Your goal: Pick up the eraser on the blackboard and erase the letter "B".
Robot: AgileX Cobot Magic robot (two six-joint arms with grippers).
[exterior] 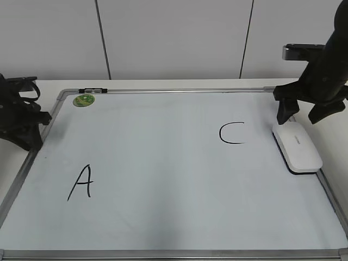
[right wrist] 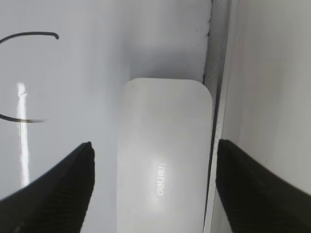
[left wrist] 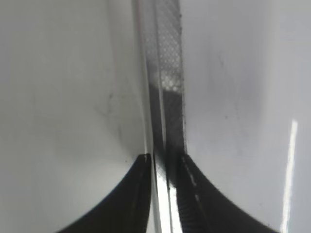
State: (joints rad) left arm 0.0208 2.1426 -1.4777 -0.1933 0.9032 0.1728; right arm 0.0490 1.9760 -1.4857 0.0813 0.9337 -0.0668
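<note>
So the board [exterior: 163,163] is lying flat on the table, silver frame all round, and the eraser [exterior: 297,146] sits right at its right edge, long side running along the frame, just right of the "C" [exterior: 231,134]. The right gripper [exterior: 307,115] hangs over the far end of the eraser with its fingers spread wide, one either side. From the right wrist cam you can see it clearly: the eraser [right wrist: 165,160] is in the gap between both dark fingers [right wrist: 58,189], neither of them touching it, grey lettering on top, frame rail hard against its right side.

There's an "A" [exterior: 81,182] down at the lower left and a little green sticker [exterior: 84,100] in the top left corner. I can't see a "B" anywhere on the board, only those two letters.

The left gripper [exterior: 24,117] is parked off at the left edge by the frame. Its wrist cam shows the finger tips [left wrist: 136,194] nearly together, with only a narrow gap, straddling the frame rail [left wrist: 167,73], nothing held.
</note>
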